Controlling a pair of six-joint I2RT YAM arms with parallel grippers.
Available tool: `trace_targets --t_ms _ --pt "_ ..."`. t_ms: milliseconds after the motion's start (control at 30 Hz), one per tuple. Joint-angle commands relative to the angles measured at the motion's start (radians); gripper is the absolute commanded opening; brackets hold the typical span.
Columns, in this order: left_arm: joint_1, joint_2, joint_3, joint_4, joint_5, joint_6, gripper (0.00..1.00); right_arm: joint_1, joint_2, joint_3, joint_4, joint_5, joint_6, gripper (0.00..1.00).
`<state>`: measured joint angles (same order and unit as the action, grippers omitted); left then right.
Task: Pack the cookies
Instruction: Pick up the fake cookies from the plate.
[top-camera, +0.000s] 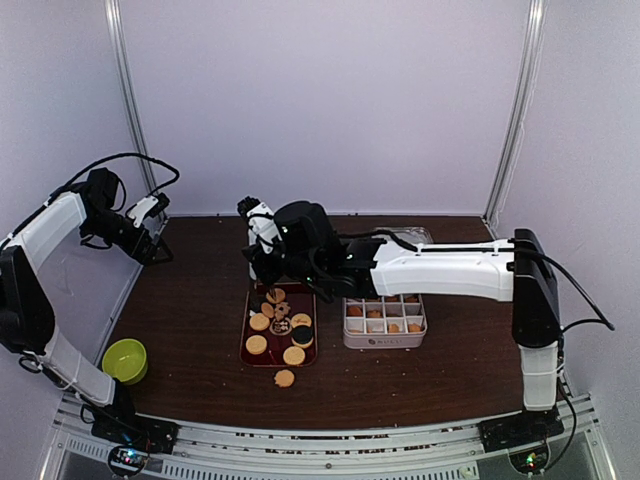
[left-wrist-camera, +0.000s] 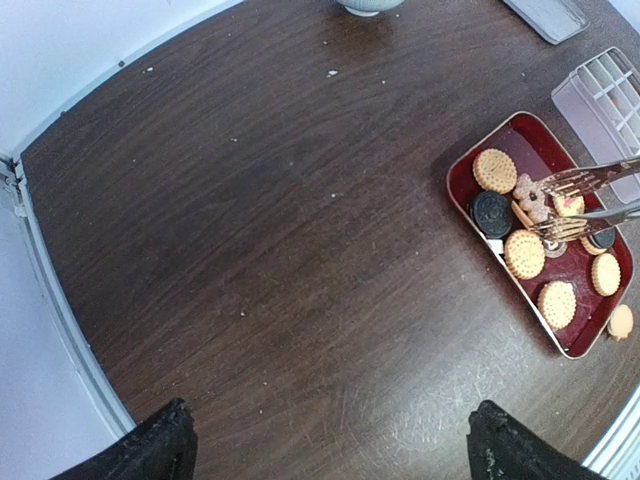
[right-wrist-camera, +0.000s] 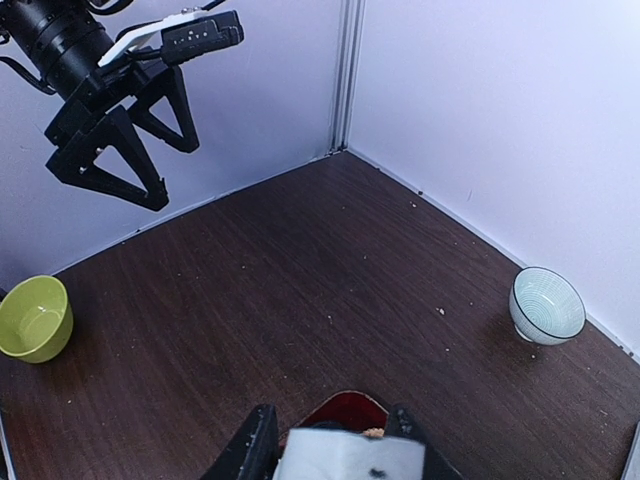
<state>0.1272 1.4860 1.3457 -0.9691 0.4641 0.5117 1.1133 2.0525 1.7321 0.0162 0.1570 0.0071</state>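
table (left-wrist-camera: 250, 250) lies open left of the tray (left-wrist-camera: 540, 150); green bowl (top-camera: 125, 360) at the near left edge, pale bowl (right-wrist-camera: 547, 305) by the back wall. cookies (left-wrist-camera: 495, 170) lie in the tray, a loose cookie (top-camera: 285, 378) just before it, more in the box (top-camera: 385, 338) to its right. right gripper (right-wrist-camera: 335, 450) clasps tongs (left-wrist-camera: 590, 178) over the tray; left gripper (left-wrist-camera: 330, 450) hangs spread wide, far left.

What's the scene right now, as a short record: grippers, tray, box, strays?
left gripper: open, empty, raised, far from the tray
right gripper: over the tray; grip unclear
tray: red, holds cookies, mostly golden, some dark
box: divided, several cells hold cookies
stray cookie: on the table, just outside the tray's near end
green bowl: near left, empty
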Motion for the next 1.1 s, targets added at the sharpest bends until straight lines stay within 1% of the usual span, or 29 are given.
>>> trace_targets --t_ms 0,300,467,533,700,867,967,1067 --pt "0.001 -0.010 0.006 0.000 0.008 0.011 0.97 0.007 0.025 -0.005 0.017 -0.003 0.020 0.35" --pt "0.001 -0.022 -0.003 0.000 -0.001 0.019 0.97 0.007 0.062 0.011 0.006 -0.002 0.028 0.35" --pt "0.000 -0.026 -0.006 -0.002 -0.002 0.022 0.97 0.007 0.065 0.009 -0.003 0.011 0.031 0.33" --pt "0.000 -0.024 -0.006 -0.002 -0.001 0.022 0.97 0.007 0.054 0.005 0.000 0.024 0.030 0.29" --pt "0.001 -0.018 0.000 -0.002 0.009 0.017 0.97 0.008 0.029 0.003 0.005 0.050 0.029 0.15" --pt "0.000 -0.018 0.001 -0.002 0.005 0.015 0.97 0.005 0.010 0.004 0.009 0.071 0.016 0.05" --pt "0.001 -0.020 -0.003 -0.001 0.008 0.015 0.97 0.001 -0.008 -0.002 0.011 0.076 0.020 0.00" --pt "0.000 -0.020 -0.005 -0.002 0.007 0.016 0.97 -0.016 -0.058 -0.038 0.020 0.056 0.031 0.00"
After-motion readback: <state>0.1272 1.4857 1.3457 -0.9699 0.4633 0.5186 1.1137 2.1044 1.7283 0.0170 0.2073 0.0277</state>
